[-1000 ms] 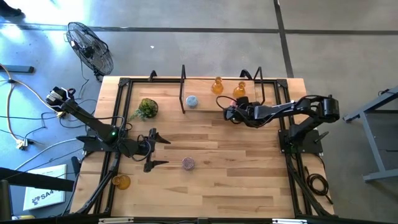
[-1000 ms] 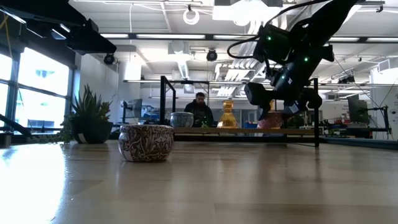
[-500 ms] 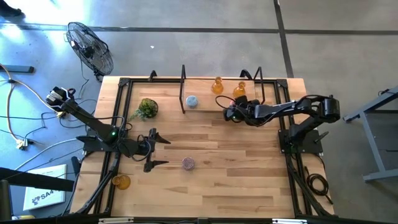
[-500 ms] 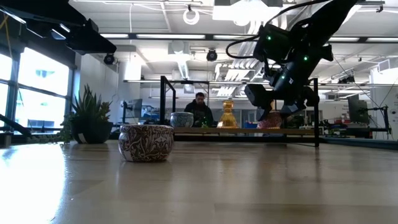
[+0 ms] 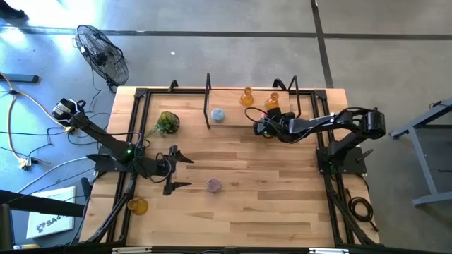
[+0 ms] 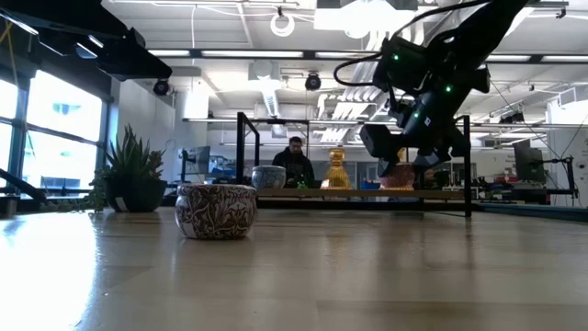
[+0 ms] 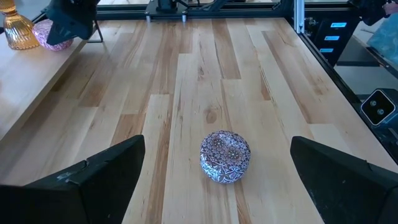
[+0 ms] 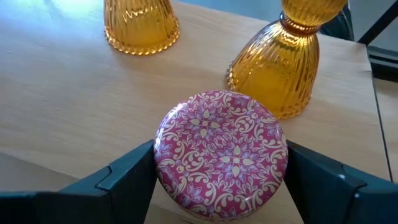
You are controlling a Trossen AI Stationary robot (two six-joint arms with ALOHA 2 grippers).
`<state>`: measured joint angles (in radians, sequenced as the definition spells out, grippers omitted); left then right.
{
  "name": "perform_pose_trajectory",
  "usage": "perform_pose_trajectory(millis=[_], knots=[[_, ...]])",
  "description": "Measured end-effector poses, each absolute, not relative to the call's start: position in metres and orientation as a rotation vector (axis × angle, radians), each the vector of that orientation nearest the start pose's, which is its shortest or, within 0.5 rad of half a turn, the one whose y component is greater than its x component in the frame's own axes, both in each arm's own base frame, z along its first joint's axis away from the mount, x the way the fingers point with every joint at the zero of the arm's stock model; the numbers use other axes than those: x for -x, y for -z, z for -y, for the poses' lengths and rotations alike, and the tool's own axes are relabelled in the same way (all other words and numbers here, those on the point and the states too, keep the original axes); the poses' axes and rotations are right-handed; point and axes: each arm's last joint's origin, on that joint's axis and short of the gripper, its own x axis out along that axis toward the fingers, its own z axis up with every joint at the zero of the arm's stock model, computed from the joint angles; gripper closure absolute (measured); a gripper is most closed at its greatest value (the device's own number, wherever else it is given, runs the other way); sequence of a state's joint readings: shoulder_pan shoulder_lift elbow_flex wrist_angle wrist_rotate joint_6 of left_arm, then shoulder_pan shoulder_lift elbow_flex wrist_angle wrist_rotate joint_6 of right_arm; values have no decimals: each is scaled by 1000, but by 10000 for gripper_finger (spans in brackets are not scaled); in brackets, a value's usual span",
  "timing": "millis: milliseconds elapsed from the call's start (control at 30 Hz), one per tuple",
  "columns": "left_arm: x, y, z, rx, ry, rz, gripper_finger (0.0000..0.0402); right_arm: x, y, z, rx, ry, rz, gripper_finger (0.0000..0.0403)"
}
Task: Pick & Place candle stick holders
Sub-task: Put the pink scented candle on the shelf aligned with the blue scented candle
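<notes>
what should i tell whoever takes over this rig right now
Right end effector sits around the pink holder on the rear shelf, beside two amber holders and the blue holder; grip not confirmed.
Left end effector is open, empty, facing the lilac holder mid-table.
Left: lilac holder, and the third amber holder at the front left corner.

From above I could only partly see the pink holder [image 8: 221, 152] under the right gripper [image 5: 260, 128]; no amber holder was cropped.
</notes>
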<state>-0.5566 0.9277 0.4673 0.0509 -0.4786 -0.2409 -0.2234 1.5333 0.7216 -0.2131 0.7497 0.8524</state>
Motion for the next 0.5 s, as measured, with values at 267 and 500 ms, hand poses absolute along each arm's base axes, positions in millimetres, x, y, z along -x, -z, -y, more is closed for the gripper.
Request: perform_pose_trajectory(millis=[267, 500], knots=[[-171, -222, 91, 36, 34, -362, 4, -259, -155, 79, -506, 1243, -528, 96], [-171, -222, 91, 36, 33, -362, 4, -259, -155, 78, -489, 1222, -554, 95]])
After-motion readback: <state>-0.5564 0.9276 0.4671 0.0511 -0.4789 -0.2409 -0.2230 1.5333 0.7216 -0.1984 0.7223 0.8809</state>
